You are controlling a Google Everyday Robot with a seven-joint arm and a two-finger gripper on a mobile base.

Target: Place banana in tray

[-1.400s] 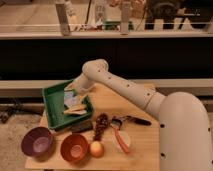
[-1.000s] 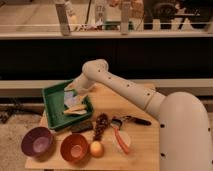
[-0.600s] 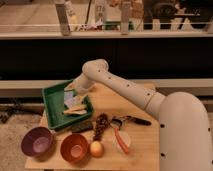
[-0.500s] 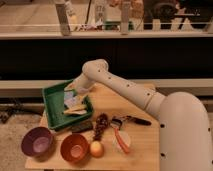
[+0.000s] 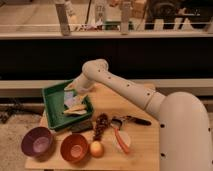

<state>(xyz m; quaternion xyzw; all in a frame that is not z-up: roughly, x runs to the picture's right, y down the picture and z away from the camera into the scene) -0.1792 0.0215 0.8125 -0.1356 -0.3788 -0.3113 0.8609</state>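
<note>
- The banana (image 5: 74,110) lies in the green tray (image 5: 52,101), in its near right part, resting on the tray floor.
- Its long axis runs roughly left to right across the tray, with the tapered ends pointing left and right.
- The tool (image 5: 76,91) is low over the far right part of the tray, just beyond the banana. Whether it is released or clenched cannot be told.
- The white arm (image 5: 125,90) reaches in from the right, bending at a rounded joint above the tray's far edge.
- A pale blue-white piece (image 5: 68,98) lies in the tray just beyond the banana.
- The tray sits on the left side of the desk (image 5: 142,150).
- Nearer are a purple bowl (image 5: 37,142), an orange bowl (image 5: 75,148) and a round yellow-orange fruit (image 5: 96,148).
</note>
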